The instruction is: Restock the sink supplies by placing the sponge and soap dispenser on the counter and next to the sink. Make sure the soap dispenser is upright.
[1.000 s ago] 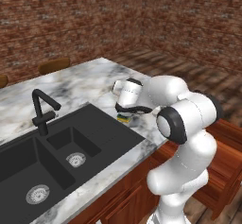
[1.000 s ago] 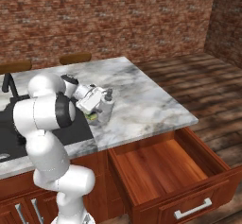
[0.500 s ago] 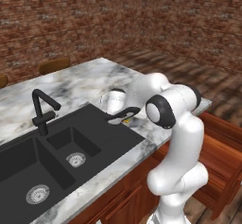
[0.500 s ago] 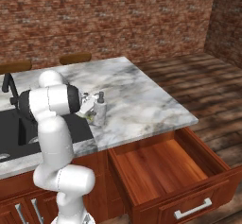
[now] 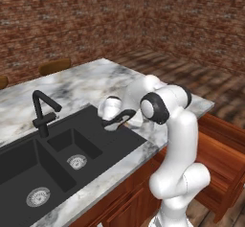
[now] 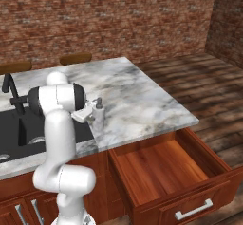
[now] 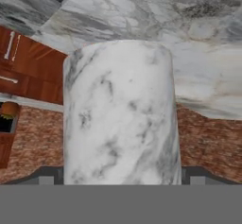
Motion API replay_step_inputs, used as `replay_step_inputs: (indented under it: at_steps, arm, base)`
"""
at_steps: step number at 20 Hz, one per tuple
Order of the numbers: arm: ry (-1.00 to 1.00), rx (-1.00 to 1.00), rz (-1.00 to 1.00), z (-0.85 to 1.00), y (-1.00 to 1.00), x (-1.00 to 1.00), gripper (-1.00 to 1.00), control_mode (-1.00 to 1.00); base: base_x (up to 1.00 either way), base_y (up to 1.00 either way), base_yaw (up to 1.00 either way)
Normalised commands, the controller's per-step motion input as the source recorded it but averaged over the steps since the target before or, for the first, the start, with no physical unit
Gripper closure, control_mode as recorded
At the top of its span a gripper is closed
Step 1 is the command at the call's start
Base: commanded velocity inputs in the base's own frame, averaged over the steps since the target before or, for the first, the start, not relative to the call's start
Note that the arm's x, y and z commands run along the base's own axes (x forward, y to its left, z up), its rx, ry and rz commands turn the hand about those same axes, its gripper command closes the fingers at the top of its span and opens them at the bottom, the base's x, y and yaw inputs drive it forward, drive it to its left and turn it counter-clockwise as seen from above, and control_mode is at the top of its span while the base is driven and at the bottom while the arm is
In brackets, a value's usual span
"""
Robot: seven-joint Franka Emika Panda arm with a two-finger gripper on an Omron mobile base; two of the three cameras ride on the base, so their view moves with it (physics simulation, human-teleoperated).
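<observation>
The two-finger gripper (image 6: pixel 89 114) sits against one pale marbled cylindrical soap dispenser (image 6: pixel 98 114), upright on the white grey-veined marble counter (image 6: pixel 137 96); whether the fingers clamp it I cannot tell. The bottle's body (image 7: pixel 121 114) sits directly ahead of the hand. Since a second ago the arm has swung lower. One matte black double-basin sink (image 5: pixel 52 159) lies just to the left; one open reddish-brown wooden drawer (image 6: pixel 161 172) below.

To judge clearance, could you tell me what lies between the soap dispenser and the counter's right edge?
Only bare marble counter, seen in the right base view beyond the soap dispenser.
</observation>
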Motion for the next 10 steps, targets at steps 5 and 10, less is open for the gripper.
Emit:
replay_step_inputs:
  at_steps: [5,10]
  arm:
    - [-0.04,0.00,0.03,-0.35,0.06,0.19,1.00,-1.00]
    - [-0.11,0.00,0.00,-0.26,0.00,0.19,1.00,-1.00]
  base:
    - [0.00,0.00,0.00]
    - [0.00,0.00,0.00]
